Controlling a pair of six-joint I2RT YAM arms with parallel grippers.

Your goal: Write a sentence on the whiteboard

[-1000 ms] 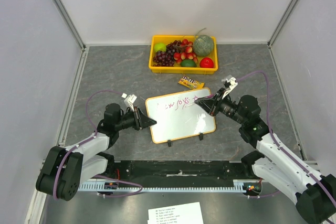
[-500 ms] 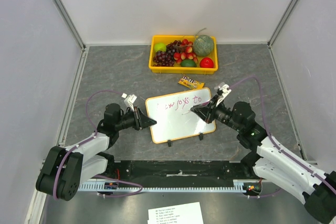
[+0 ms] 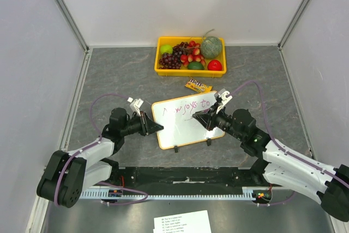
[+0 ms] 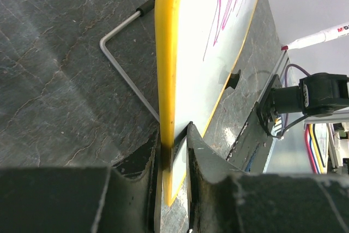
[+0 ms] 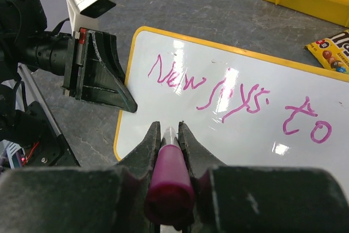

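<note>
The left gripper [image 3: 156, 125] is clamped on the left edge of the whiteboard [image 3: 180, 130], which sits mid-table, propped up. The sentence [image 3: 188, 107] so far runs along its top in pink. The right gripper [image 3: 200, 117] pinches a marker [image 5: 170, 174], tip over the board below the words; contact unclear.

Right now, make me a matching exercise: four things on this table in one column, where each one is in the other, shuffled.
1 whiteboard
2 marker
3 candy packet
4 yellow bin

A lying flat between bin and board
B edge clamped in the left jaws
C far side of the table, holding fruit
D gripped in the right jaws

Pairs: 1-B, 2-D, 3-A, 4-C
</note>
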